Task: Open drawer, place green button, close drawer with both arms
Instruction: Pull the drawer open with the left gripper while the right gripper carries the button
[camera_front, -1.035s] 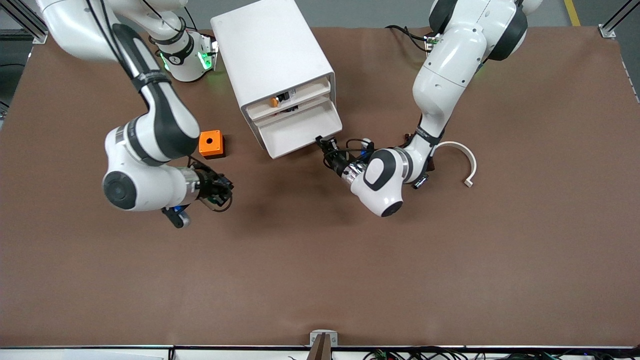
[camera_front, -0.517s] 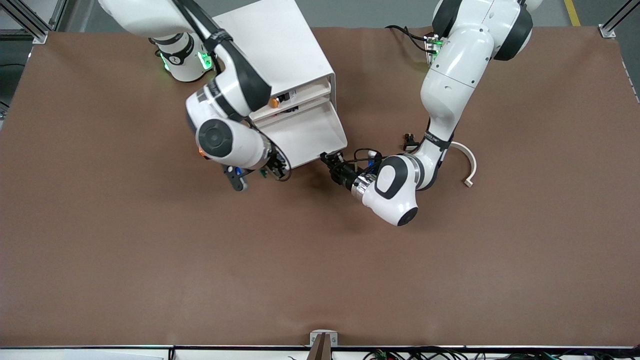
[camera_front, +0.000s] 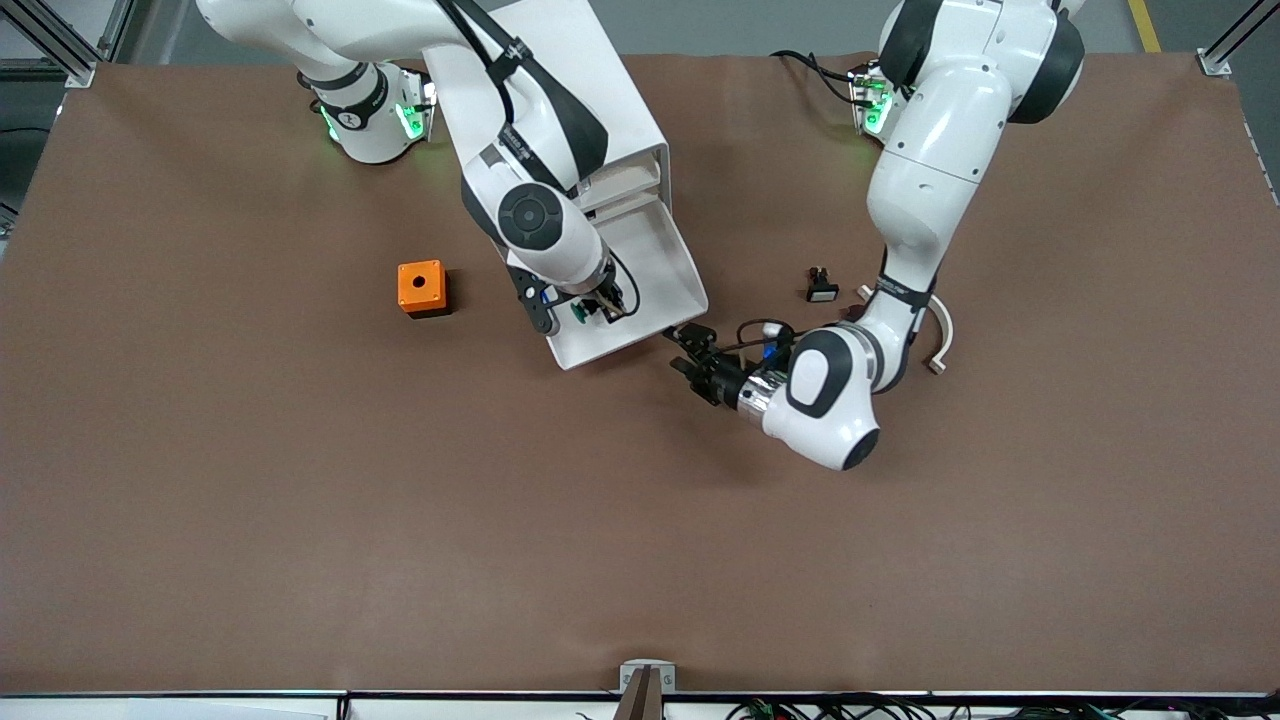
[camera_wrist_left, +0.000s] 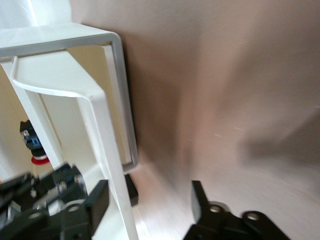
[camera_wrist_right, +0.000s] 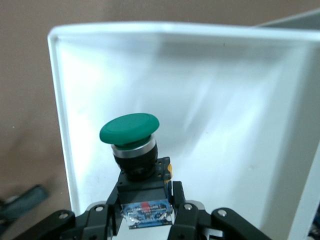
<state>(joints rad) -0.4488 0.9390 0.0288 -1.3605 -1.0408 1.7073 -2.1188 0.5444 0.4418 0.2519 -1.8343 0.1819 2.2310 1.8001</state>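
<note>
The shallow white plastic drawer (camera_front: 655, 265) stands pulled out of the white boxy cabinet (camera_front: 560, 90). Right gripper (camera_wrist_right: 145, 212), over the drawer, is clamped on the small green-capped push button (camera_wrist_right: 131, 131). Left gripper (camera_front: 690, 352), beside the drawer's front corner, has fingers (camera_wrist_left: 202, 202) spread, holding nothing.

The shallow white plastic tray drawer (camera_front: 672, 268) stands pulled far out of the boxy white cabinet (camera_front: 545, 95), its floor bare. The small green-capped push button with black-and-blue body (camera_wrist_right: 131, 145) hangs upright over the drawer's open tray, clamped at its base.
</note>
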